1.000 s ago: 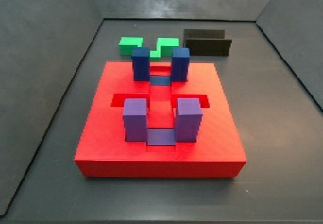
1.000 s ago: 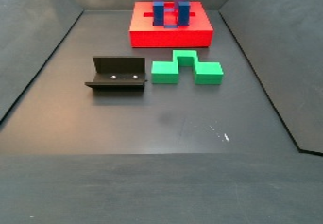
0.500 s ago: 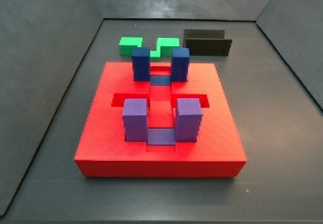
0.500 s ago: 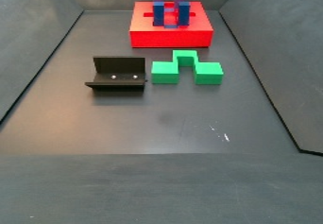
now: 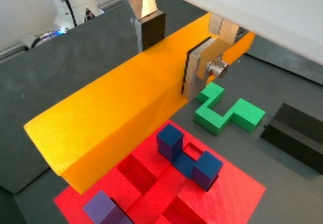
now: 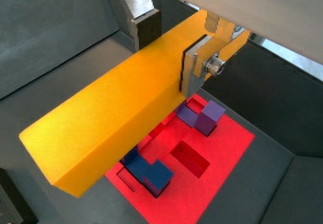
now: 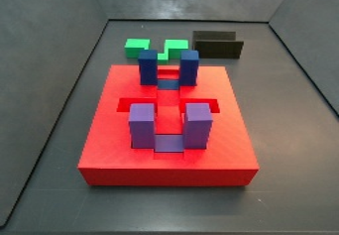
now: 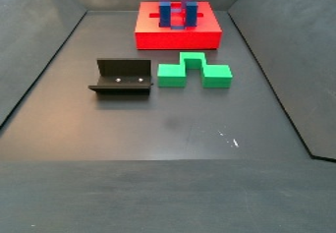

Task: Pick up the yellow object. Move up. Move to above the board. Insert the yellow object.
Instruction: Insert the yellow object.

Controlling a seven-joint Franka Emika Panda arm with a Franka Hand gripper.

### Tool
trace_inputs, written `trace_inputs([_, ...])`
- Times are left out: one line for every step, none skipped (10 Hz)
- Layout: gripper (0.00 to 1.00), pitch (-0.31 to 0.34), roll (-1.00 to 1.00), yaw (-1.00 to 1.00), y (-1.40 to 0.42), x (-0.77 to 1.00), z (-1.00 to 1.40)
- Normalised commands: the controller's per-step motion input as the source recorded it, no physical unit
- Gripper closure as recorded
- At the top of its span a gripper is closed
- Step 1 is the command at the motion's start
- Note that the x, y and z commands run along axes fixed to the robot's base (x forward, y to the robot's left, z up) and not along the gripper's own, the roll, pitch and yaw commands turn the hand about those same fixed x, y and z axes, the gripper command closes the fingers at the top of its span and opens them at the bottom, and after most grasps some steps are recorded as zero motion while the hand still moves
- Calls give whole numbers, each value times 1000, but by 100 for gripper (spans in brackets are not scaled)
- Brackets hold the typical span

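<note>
While my gripper [image 5: 173, 46] is clamped on the yellow bar [image 5: 127, 110] near its middle, high over the red board [image 5: 177, 190], I see the bar's long axis reaching out across the blue posts [image 5: 190, 157] below

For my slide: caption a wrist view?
Gripper holds the yellow bar above the red board.

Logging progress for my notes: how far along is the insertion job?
Done: the long yellow rectangular bar is picked up, clamped in the hand and raised. In hand: in both wrist views it hangs over the flat red slotted board. Left: inserting it; the side views show neither bar nor hand.
</note>
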Motion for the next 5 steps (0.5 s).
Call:
trace_inputs([100, -67, -9, 0, -71, 260, -217])
trace_inputs([100, -90, 0, 0, -146, 354, -254])
trace_inputs([100, -70, 17, 100, -140, 500, -311])
trace_inputs([100, -61, 70, 160, -123, 546, -374])
trace_inputs([100, -129, 80, 189, -157, 451, -563])
